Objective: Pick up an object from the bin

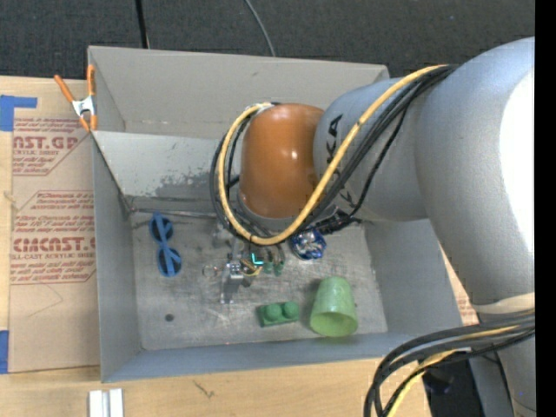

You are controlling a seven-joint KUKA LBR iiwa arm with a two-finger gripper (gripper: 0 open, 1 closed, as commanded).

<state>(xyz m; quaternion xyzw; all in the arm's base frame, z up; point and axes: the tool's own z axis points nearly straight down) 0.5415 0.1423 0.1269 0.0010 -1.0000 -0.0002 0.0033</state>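
1. The grey arm [452, 137] comes in from the right edge and bends down into the middle of the bin, with its wrist pointing at the floor.
2. The grey metal bin [113, 233] has the arm's end in its middle part.
3. An orange cover [276, 159] caps the wrist. Yellow and black cables [365, 111] run along the arm and loop round this cover.
4. Black lettering [333, 150] stands on the arm's casing beside the cover. Cables cross it, so it cannot be read whole.
5. A pale green cup [333, 307] lies on its side near the bin's front right.
6. A blue plastic piece with two loops [165, 246] lies at the left, well apart from the wrist.
7. A dark green block [276, 313] lies just beside the cup, on its left.
8. A small blue and white thing [307, 247] lies under the wrist's right edge.
9. The gripper [233, 274] hangs low over the floor at the bin's middle, between the blue piece and the green block. How far it is open cannot be told, and nothing can be made out in its hold.
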